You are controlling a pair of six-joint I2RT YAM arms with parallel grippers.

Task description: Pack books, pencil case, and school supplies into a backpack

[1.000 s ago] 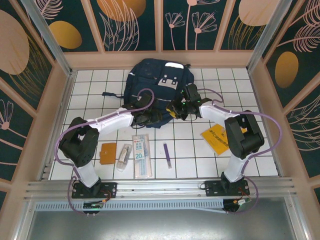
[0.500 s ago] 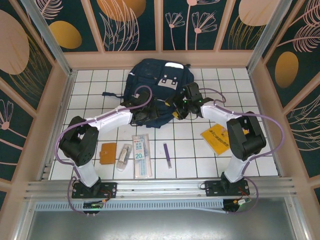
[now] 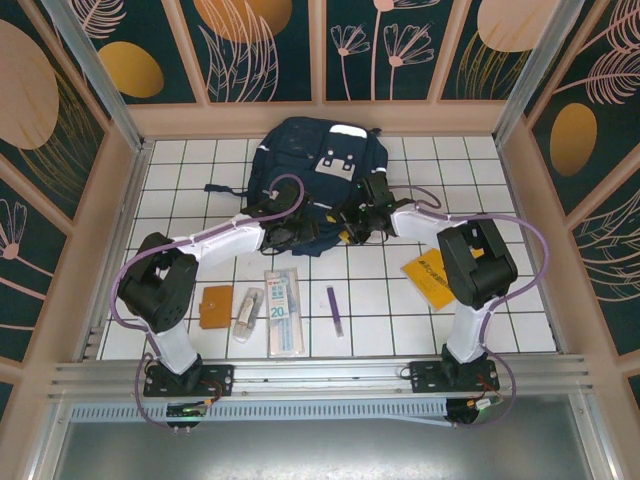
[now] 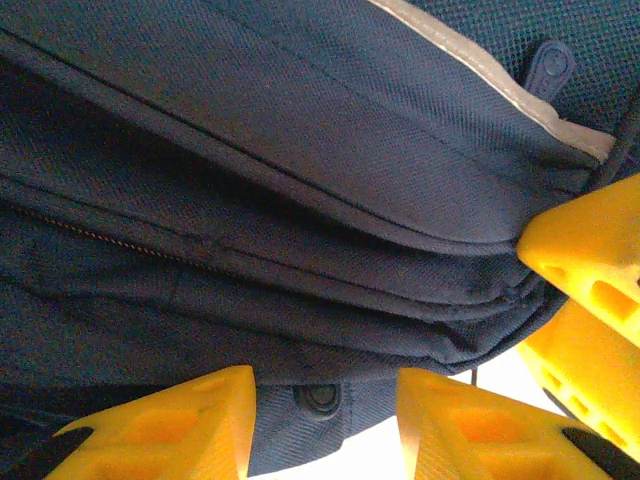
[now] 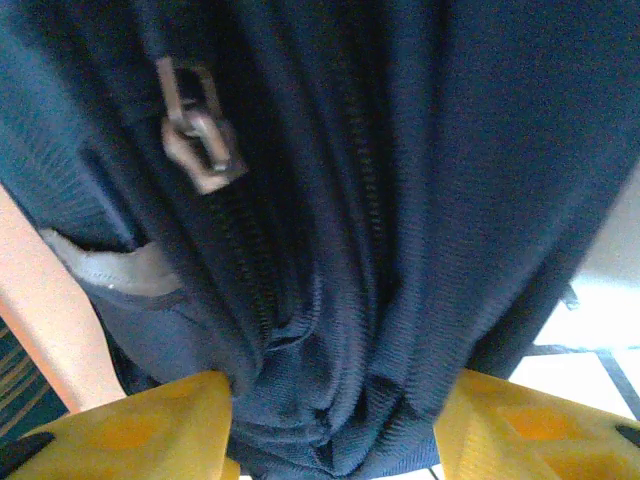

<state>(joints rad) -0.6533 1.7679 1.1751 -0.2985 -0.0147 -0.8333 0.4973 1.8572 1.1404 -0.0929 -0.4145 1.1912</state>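
Note:
The navy backpack [image 3: 315, 165] lies at the back of the tiled table. At its near edge my left gripper [image 3: 290, 235] is open around a fabric flap with a snap [image 4: 320, 398], which sits between the yellow fingers [image 4: 180, 430]. Just to the right, my right gripper [image 3: 358, 222] holds bunched folds of backpack fabric [image 5: 350, 400] that fill its jaws. A zipper pull [image 5: 195, 135] hangs above them. The yellow booklet [image 3: 430, 275] lies at the right and the orange-brown book [image 3: 216, 306] at the left. A clear packet [image 3: 247, 312], the long "20" pack [image 3: 283, 310] and a purple pen [image 3: 333, 310] lie in front.
Dark green, plant-patterned walls [image 3: 115, 250] enclose the table on three sides, and a metal rail [image 3: 320, 375] runs along the near edge. The right gripper's yellow fingers [image 4: 590, 290] appear in the left wrist view, close beside the left one.
My right gripper has shifted a little left along the backpack's near edge, and its forearm has swung inward. The left arm and the loose items have stayed put.

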